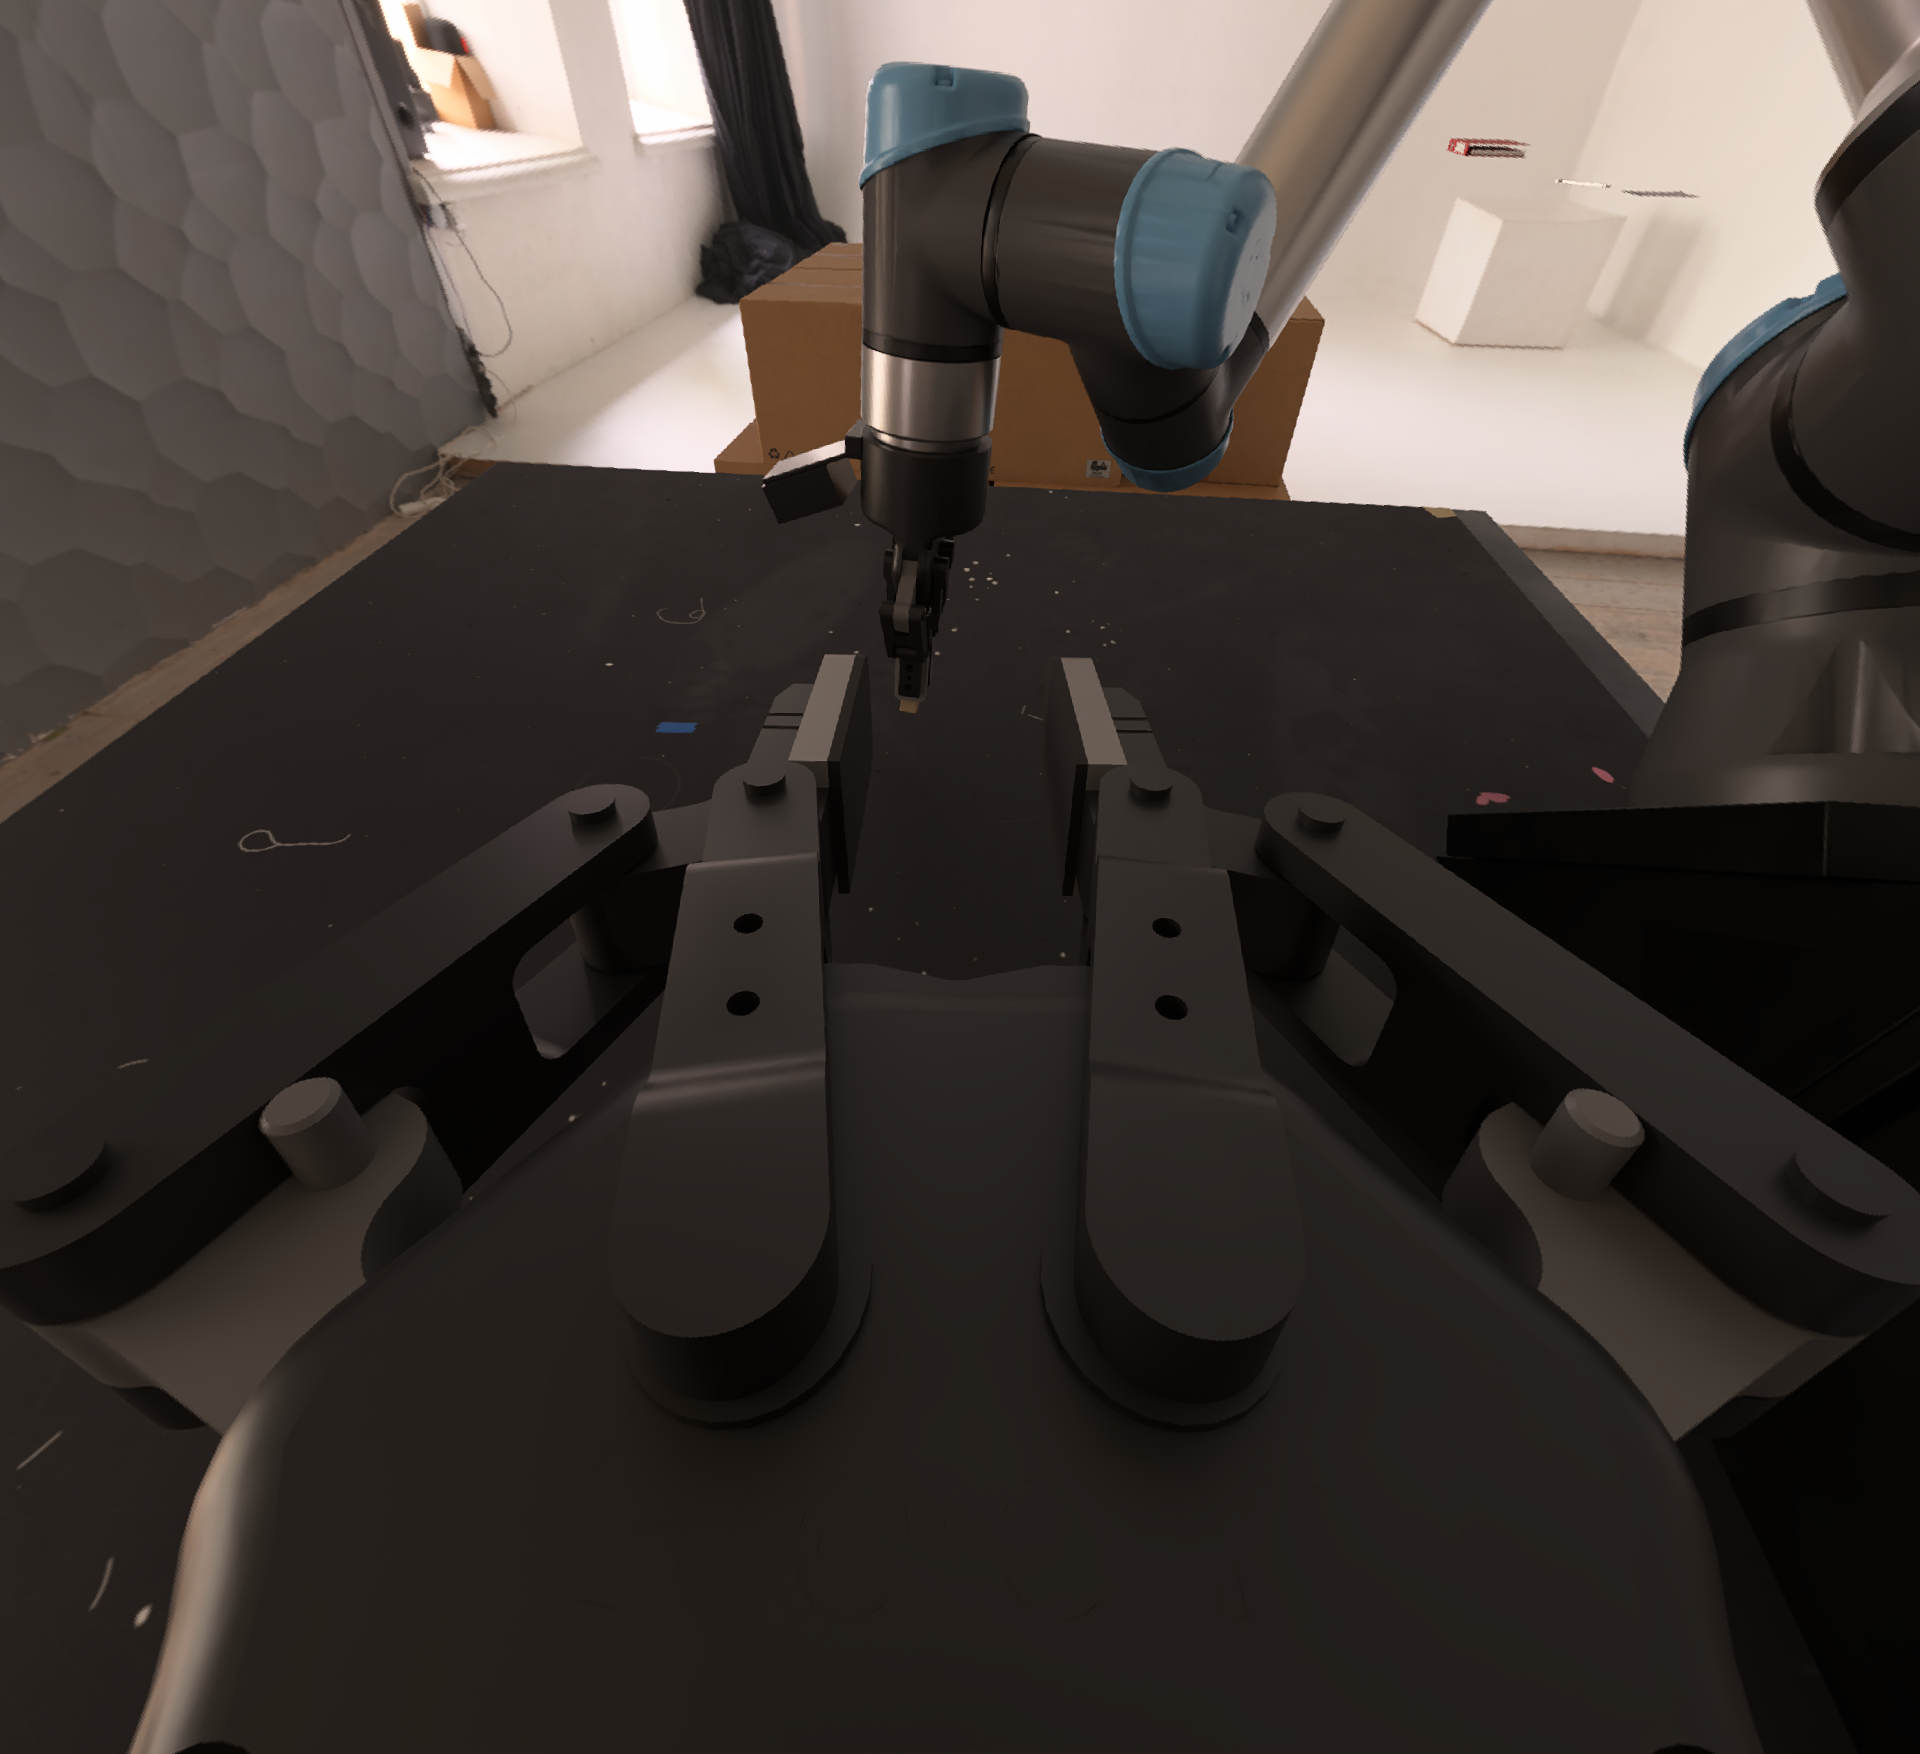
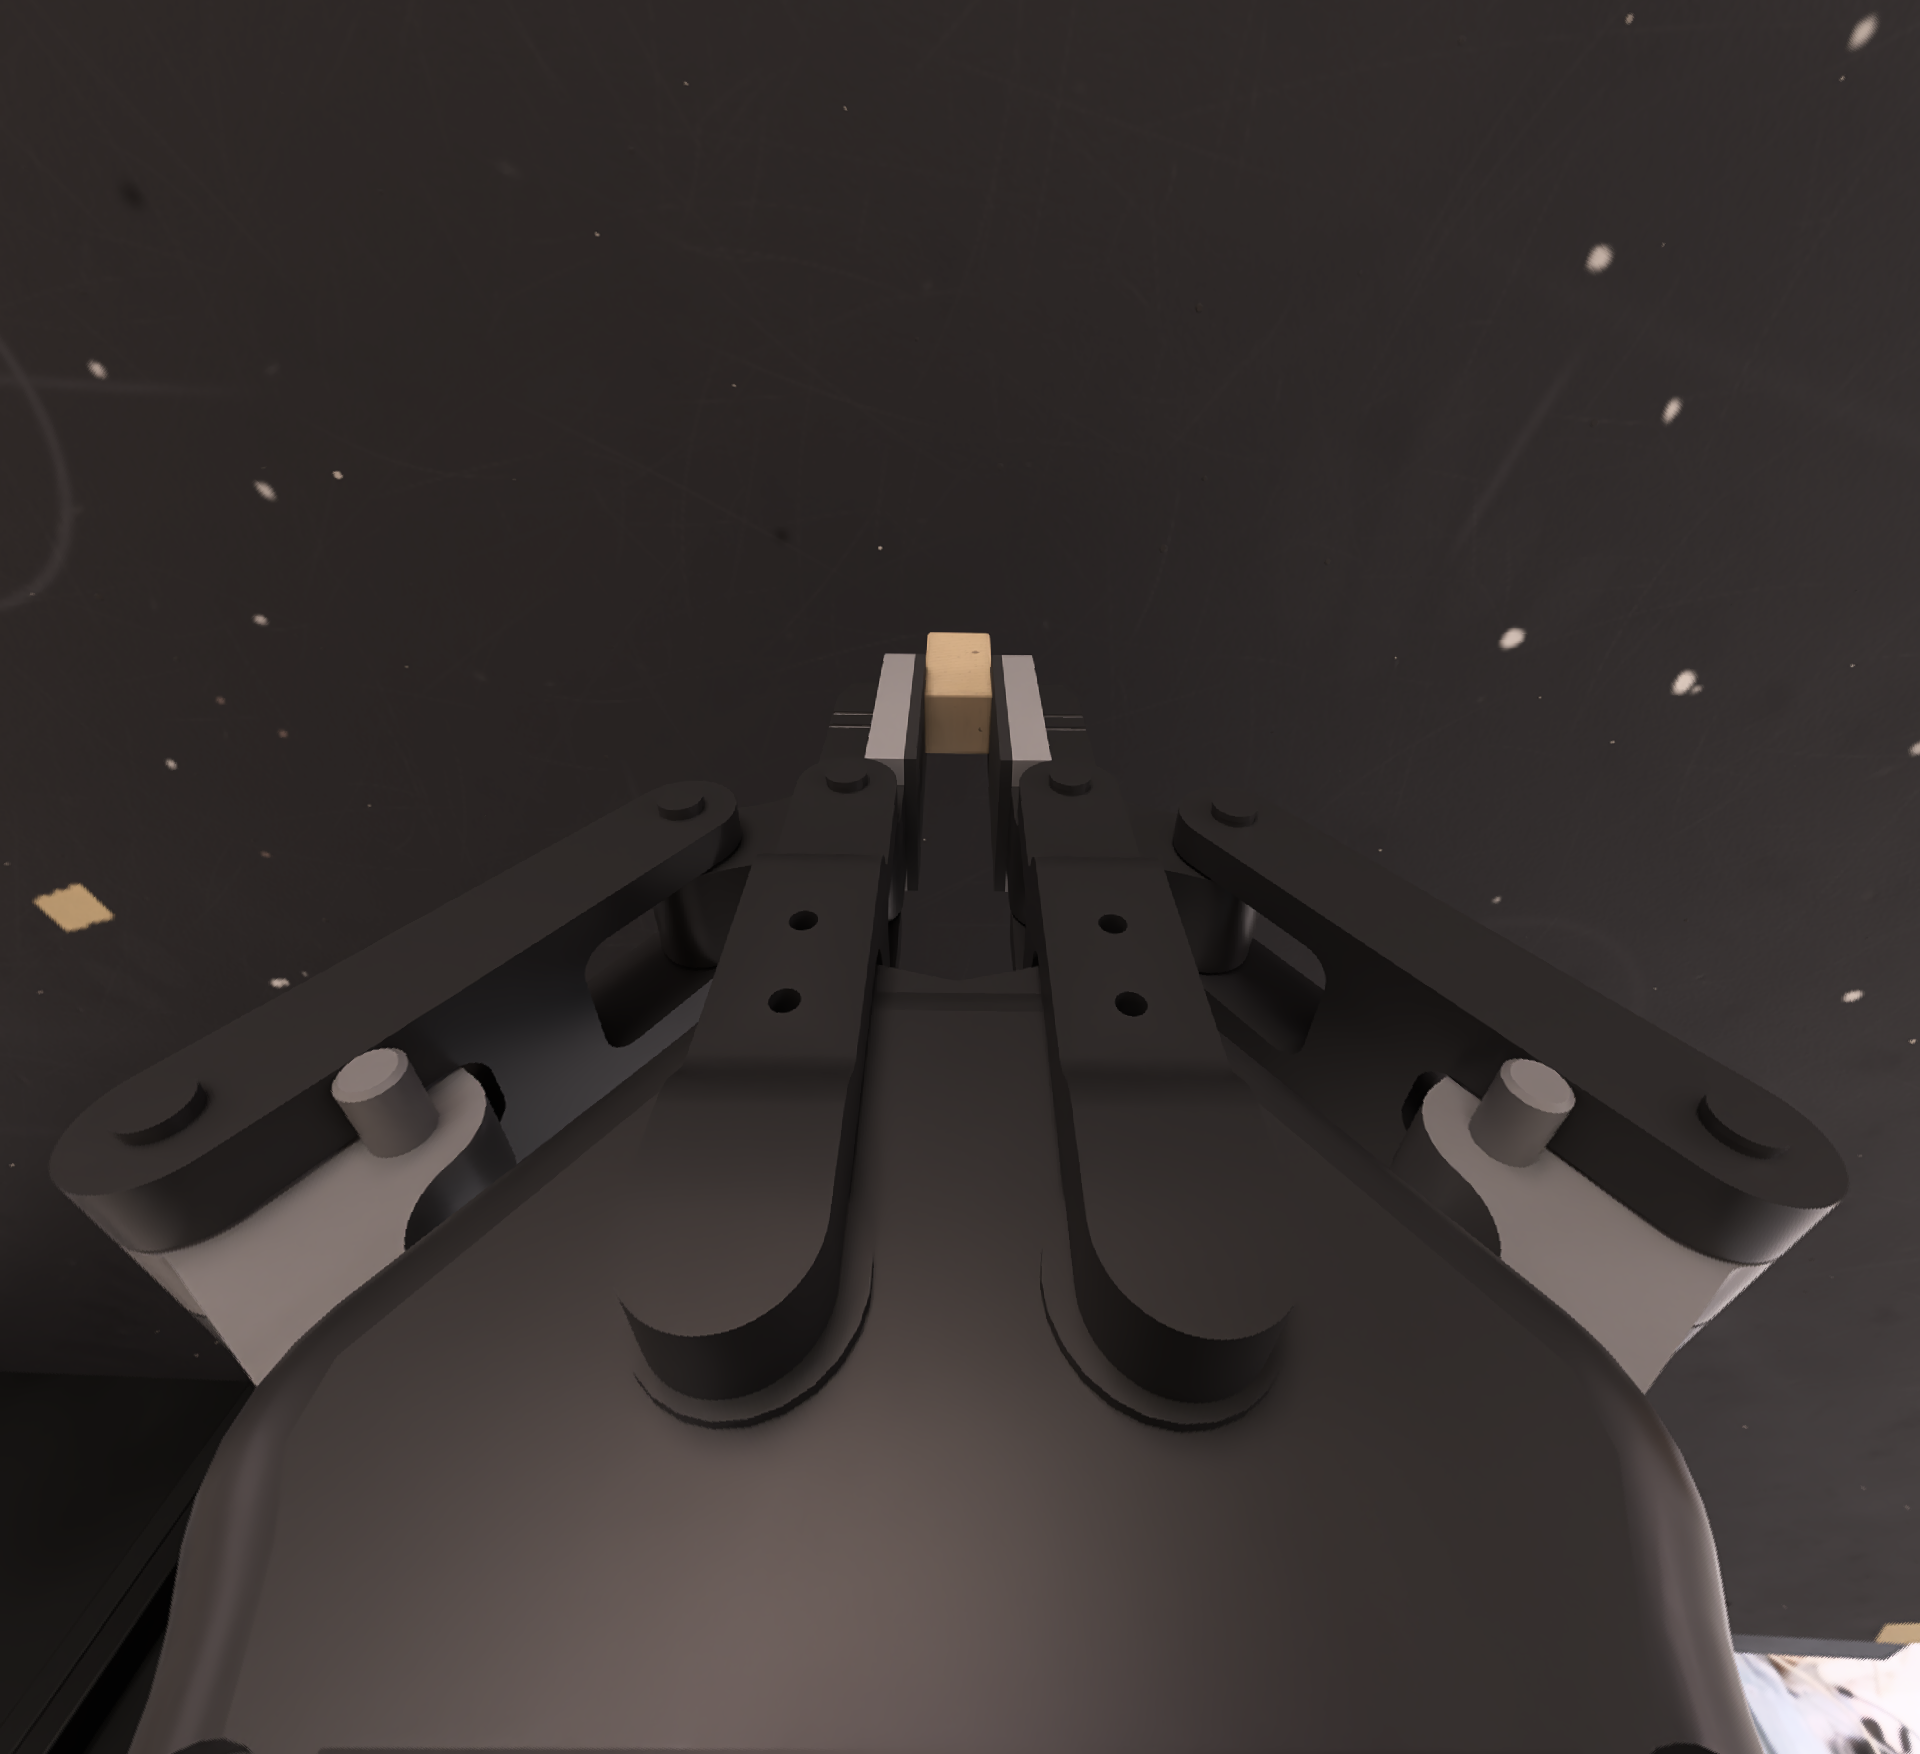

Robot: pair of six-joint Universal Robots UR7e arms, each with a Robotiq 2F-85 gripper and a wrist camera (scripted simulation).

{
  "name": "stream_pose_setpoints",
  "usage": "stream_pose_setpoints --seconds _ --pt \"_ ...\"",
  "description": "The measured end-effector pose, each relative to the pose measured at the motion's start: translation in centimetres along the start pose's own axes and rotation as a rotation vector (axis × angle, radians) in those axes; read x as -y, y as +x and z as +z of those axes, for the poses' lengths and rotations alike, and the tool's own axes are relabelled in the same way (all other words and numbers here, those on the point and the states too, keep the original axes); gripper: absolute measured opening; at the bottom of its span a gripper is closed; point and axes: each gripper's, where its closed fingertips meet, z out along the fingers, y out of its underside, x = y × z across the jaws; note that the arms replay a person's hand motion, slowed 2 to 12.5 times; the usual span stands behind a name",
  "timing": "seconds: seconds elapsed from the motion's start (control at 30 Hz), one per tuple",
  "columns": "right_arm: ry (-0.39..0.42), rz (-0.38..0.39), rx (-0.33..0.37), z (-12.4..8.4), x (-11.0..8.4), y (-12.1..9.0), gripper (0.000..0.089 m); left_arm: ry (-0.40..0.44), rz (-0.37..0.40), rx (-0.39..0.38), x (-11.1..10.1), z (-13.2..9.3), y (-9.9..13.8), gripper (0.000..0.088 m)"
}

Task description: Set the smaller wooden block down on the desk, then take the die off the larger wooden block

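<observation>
My right gripper points down at the black desk and is shut on a small tan cube whose end sticks out past the fingertips. Faint dark specks mark it; I cannot tell whether it is the wooden block or the die. In the left wrist view the right gripper holds the cube just above the desk, straight ahead of my left gripper, which is open, empty and low over the desk. No larger wooden block is in view.
The right arm's base and a black box stand at the desk's right side. A cardboard box sits beyond the far edge. A grey padded wall lies left. A blue mark and a tan patch lie flat on the desk.
</observation>
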Motion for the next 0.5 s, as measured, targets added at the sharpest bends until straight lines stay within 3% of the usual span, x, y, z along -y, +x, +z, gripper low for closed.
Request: stream_pose_setpoints --seconds 0.5 --pt "-0.042 0.041 -0.016 1.1 -0.6 1.1 0.0109 0.018 -0.001 0.003 0.5 -0.5 -0.1 0.0302"
